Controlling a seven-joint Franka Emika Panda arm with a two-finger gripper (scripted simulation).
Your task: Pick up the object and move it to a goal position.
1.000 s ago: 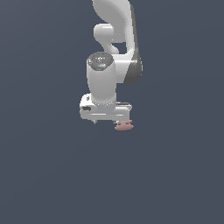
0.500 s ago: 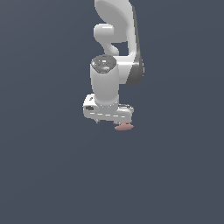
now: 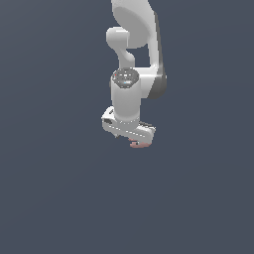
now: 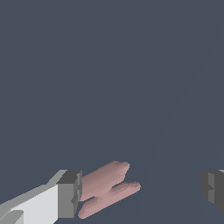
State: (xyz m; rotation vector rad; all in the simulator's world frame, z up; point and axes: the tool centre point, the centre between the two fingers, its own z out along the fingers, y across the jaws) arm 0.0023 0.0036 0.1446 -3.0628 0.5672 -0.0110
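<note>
The object (image 4: 107,187) is a small flat pinkish-red piece with lobes. In the wrist view it lies between the two grey fingertips, right against one finger pad (image 4: 70,194) and far from the other (image 4: 213,189). My gripper (image 4: 140,192) is open, with a wide gap between the jaws. In the exterior view the white hand points down and my gripper (image 3: 133,141) sits over the object (image 3: 141,145). Only a pink sliver of it shows under the hand's lower edge, and the fingers are hidden behind the hand.
A plain dark grey surface (image 3: 59,198) fills both views, with no other objects or edges visible. The white arm (image 3: 134,30) rises above the hand towards the top of the exterior view.
The hand has moved a little down and to the exterior view's right, so it covers more of the object. The object has not moved.
</note>
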